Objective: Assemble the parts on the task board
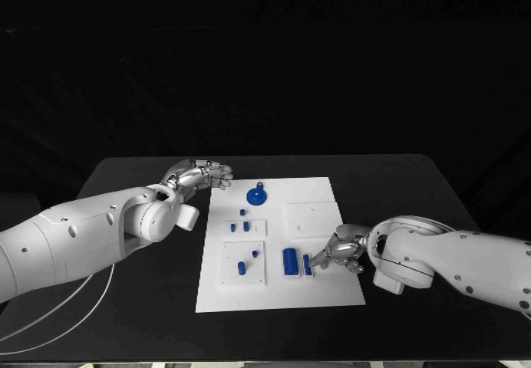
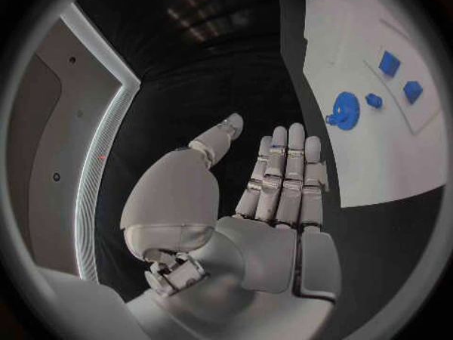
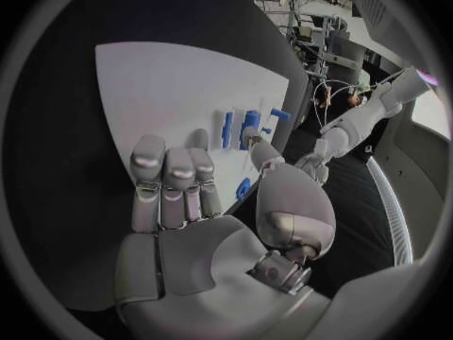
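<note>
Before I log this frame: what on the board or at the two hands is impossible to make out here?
- Head view: the small parts on the task board are too small to tell their fine detail.
- Head view: the right hand covers the board's edge; contact with the slim blue piece is unclear.
- Right wrist view: a blue part is half hidden behind the thumb.
- Left wrist view: the board is cut off by the circle's rim beyond the left hand.

The room is dim and the black desk [image 1: 144, 307] swallows most of the light, so the white task board [image 1: 279, 245] stands out bright with hardly any shadow on it. At the wrists the fisheye bends straight edges, and soft glare sits on the silver fingers [image 2: 283, 166].
</note>
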{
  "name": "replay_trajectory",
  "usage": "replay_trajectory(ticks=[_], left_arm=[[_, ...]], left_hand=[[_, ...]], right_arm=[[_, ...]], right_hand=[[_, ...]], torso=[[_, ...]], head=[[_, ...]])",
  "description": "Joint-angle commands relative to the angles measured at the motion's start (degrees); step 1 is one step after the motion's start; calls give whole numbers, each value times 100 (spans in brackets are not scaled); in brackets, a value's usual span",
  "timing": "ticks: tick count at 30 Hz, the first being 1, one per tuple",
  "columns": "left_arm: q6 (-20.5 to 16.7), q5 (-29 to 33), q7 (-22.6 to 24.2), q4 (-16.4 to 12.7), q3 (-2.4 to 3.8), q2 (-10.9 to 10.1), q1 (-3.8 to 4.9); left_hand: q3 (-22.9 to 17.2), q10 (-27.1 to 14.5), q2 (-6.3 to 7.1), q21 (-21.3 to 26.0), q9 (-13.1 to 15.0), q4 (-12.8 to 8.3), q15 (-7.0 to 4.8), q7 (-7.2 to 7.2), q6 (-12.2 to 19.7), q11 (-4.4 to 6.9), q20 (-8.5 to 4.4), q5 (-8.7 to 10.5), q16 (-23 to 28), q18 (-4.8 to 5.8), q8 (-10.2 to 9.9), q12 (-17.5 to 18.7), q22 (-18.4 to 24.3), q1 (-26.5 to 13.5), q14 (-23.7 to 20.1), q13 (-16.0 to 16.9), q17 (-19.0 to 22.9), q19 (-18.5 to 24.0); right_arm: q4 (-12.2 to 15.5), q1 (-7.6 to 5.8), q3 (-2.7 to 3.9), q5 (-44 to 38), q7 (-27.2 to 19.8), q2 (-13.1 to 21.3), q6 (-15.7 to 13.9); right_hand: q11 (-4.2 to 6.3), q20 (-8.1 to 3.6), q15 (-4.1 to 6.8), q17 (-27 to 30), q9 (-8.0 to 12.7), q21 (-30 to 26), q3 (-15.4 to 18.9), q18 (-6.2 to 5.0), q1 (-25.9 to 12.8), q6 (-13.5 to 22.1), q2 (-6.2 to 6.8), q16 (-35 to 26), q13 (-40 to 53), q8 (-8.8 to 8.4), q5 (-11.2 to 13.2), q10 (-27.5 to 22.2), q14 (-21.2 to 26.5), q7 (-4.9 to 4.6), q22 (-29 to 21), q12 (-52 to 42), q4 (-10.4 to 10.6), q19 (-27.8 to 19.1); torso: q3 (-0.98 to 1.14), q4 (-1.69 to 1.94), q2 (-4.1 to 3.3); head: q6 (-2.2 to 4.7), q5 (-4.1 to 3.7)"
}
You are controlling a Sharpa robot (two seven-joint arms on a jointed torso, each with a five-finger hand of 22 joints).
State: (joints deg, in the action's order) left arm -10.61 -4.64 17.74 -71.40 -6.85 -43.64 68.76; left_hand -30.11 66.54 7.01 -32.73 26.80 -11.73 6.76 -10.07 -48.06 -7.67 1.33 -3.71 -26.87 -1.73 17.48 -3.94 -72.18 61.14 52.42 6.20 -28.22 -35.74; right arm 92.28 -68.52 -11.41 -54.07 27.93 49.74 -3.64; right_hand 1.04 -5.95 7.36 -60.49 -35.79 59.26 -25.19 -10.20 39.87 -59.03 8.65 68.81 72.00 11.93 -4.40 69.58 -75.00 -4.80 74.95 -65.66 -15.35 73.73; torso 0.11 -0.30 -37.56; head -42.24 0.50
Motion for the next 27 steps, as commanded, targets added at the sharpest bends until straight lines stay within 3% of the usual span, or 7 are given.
replay_trajectory(ticks=[1, 8, 14, 20, 22, 25, 27], left_arm=[[41, 33, 67, 61, 5, 25, 11], [-13, 114, 145, 382, 7, 117, 92], [-16, 172, 211, 780, 9, 228, 212], [-104, 191, 221, 1099, 21, 379, 278], [-92, 192, 229, 1214, 24, 445, 285], [-62, 255, 214, 1361, 26, 528, 289], [-61, 288, 214, 1440, 26, 587, 288]], left_hand=[[6, 40, 21, 24, -8, 23, 32, -5, 35, -13, -1, 31, 39, -74, 27, -23, -7, -24, -1, -6, -10, 39], [6, 42, 22, 27, -9, 23, 32, -5, 36, -13, -1, 30, 48, -74, 27, -24, -13, -18, -1, -8, -18, 38], [-2, 46, 5, 68, -16, 25, 52, -4, 37, -1, 21, 28, 174, -65, 33, -25, -34, 2, -120, -18, -15, 84], [-8, 40, -19, 94, -19, 25, 43, 8, 35, 17, 19, 26, 223, -56, 38, -20, -37, 13, -150, -26, -17, 103], [-2, -19, -15, 126, -31, 20, 64, 19, 69, 12, 27, 23, 302, -51, 22, 6, -31, 5, -231, -47, 1, 111], [29, -240, -23, 259, -59, -6, 99, 69, 157, 16, 67, 28, 482, -18, -17, 27, 4, -38, -418, -125, 53, 217], [62, -485, -7, 408, -88, -28, 137, 106, 272, 15, 109, 36, 643, 39, -75, 31, 47, -84, -622, -206, 112, 370]], right_arm=[[-191, -115, 54, 394, -527, 30, 109], [-1471, -283, 250, 1068, -2218, -298, -363], [-2482, -301, 510, 1894, -3249, -729, -709], [-3435, -296, 685, 2386, -3792, -1235, -895], [-3672, -274, 703, 2596, -3903, -1349, -852], [-3889, -211, 753, 2847, -4078, -1449, -760], [-3980, -167, 802, 3023, -4152, -1496, -682]], right_hand=[[7, -32, -8, -3, -31, -30, 97, -480, -82, 94, 20, -26, -26, 13, 66, -55, 6, -53, 30, 57, -50, -30], [-29, -72, -38, 7, -8, -92, 129, -480, 33, 239, -130, -78, -111, -58, -37, -202, 28, -95, 11, 191, -120, -61], [-73, -28, -84, 72, -14, -248, 136, -479, 409, 320, -357, -244, -234, -82, -310, -454, 151, -135, -35, 403, -116, -211], [-237, 378, -270, 632, -26, -1272, -208, -376, 808, 450, -402, -1250, -1032, -107, -437, -1157, 937, -260, -513, 1490, -102, -1065], [-350, 643, -462, 1034, -35, -1972, -332, -267, 802, 523, -400, -1960, -1595, -113, -447, -1478, 1284, -380, -927, 2120, -107, -1488], [-810, 1077, -1188, 1812, 11, -3186, -483, -37, 854, 726, -389, -3248, -3050, -168, -433, -1792, 1983, -518, -1656, 3585, -207, -2542], [-987, 1285, -1406, 2267, 76, -3718, -404, 46, 907, 839, -455, -3927, -3941, -194, -472, -1928, 2372, -542, -2013, 4337, -146, -2975]], torso=[[-6, -7, 12], [-34, 4, 45], [-101, -5, 115], [-129, -22, 161], [-132, -16, 177], [-123, -9, 209], [-114, -6, 222]], head=[[98, -7], [458, -75], [701, -79], [865, -90], [893, -95], [930, -103], [974, -92]])
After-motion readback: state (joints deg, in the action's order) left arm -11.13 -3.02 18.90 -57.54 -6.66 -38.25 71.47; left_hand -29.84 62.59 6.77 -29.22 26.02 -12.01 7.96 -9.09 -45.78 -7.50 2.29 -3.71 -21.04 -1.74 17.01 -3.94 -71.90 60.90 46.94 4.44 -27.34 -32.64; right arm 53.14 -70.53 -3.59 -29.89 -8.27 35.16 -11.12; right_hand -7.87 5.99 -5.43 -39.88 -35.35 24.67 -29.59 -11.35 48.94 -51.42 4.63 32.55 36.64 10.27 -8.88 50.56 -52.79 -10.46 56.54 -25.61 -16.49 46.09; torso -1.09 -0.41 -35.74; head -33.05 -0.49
